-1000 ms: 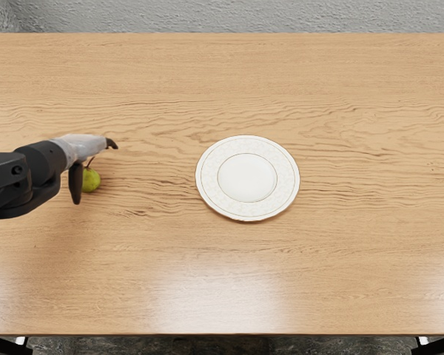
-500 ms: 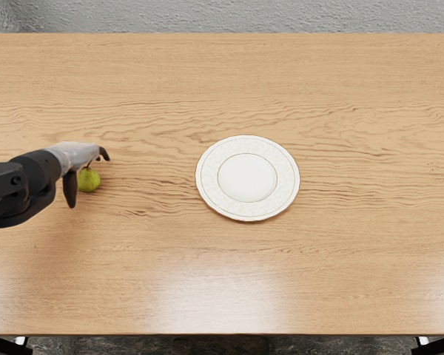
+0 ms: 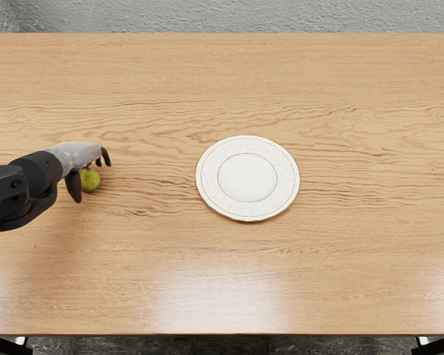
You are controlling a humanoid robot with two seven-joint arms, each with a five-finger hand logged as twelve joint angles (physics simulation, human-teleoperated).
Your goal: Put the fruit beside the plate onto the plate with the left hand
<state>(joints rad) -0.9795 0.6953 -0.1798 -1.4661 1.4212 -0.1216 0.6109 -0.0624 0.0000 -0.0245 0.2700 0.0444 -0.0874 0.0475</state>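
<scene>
A small green pear [image 3: 92, 180] lies on the wooden table, well to the left of the white plate [image 3: 208, 194]. My left hand [image 3: 86, 171] comes in from the left edge and sits right over the pear. Its fingers [image 3: 103, 158] curl down behind the fruit and the thumb [image 3: 75, 189] hangs at its left side, but the hand is not yet shut around it. The pear still rests on the table surface. Nothing lies on the plate. The right arm is out of view.
The table's far edge [image 3: 222, 33] runs along the top and its near edge [image 3: 222, 334] along the bottom. Bare wood [image 3: 148, 177] stretches between the pear and the plate.
The left hand first pulled back a little leftward and dropped onto the pear. Its fingers and thumb have not yet closed around the fruit. The pear and plate have stayed put.
</scene>
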